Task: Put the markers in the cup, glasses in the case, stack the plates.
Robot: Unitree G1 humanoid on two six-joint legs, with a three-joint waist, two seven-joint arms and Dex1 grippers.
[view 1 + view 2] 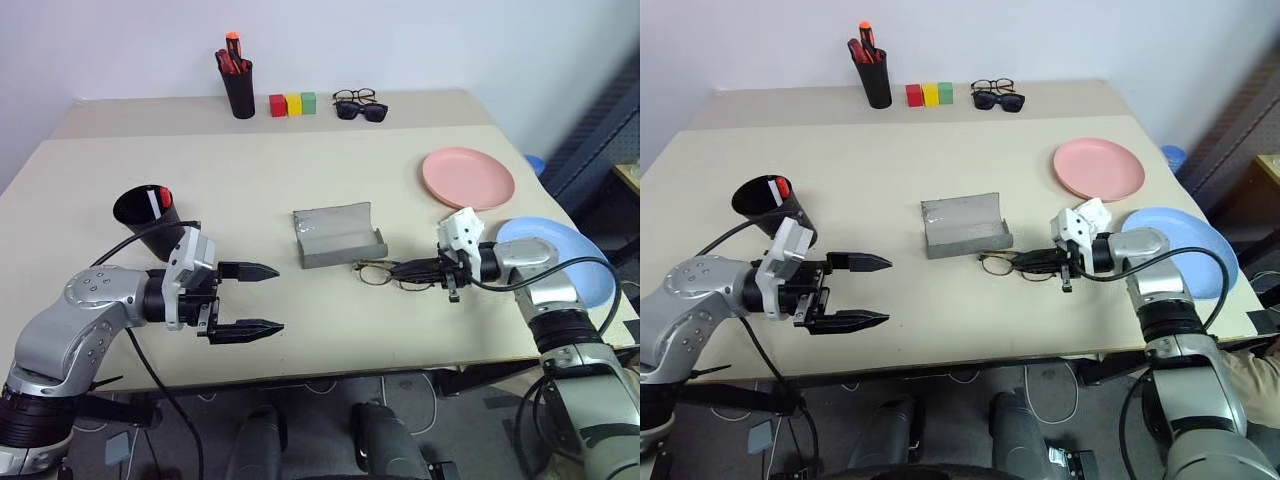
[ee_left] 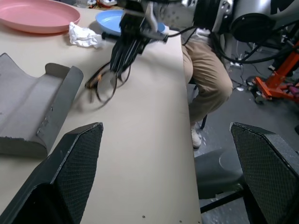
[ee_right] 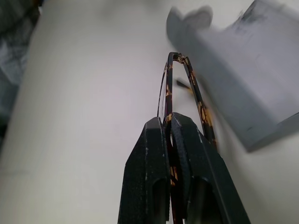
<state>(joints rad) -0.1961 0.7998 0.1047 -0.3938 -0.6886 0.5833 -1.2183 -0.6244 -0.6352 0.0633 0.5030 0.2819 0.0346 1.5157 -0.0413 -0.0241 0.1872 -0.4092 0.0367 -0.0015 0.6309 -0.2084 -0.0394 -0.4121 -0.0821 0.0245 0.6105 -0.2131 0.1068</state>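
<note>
At the back of the counter (image 1: 250, 260) stands a tall black pen pot (image 1: 239, 90) holding red-capped pens, with red, yellow and green blocks (image 1: 292, 104) beside it and two more pairs of spectacles (image 1: 360, 104), one dark-lensed, just beyond those. A crumpled white scrap (image 2: 84, 36) lies near the pink plate (image 1: 468, 177), and a person's leg in tan trousers (image 2: 210, 84) shows past the counter's edge.

Now the glasses (image 1: 385, 272): thin frame, clear lenses, mottled brown and gold up close in the right wrist view. The right end effector (image 1: 425, 270) is clamped tight on them, fingers (image 3: 154, 172) pinched together on the frame, the lenses pointing out toward the case (image 1: 338, 236). They sit just beside the case's near corner, apart from it, nothing between the two.

The case lies open, grey, and empty inside. The cup (image 1: 147, 212) stands at the left of the counter with a red-capped marker (image 1: 163, 197) inside it. The blue plate (image 1: 560, 260) sits at the right edge, partly behind the right arm, near the pink plate, not stacked.

The left end effector (image 1: 250, 300) hangs over the counter in front of the cup, fingers spread wide, holding nothing.
</note>
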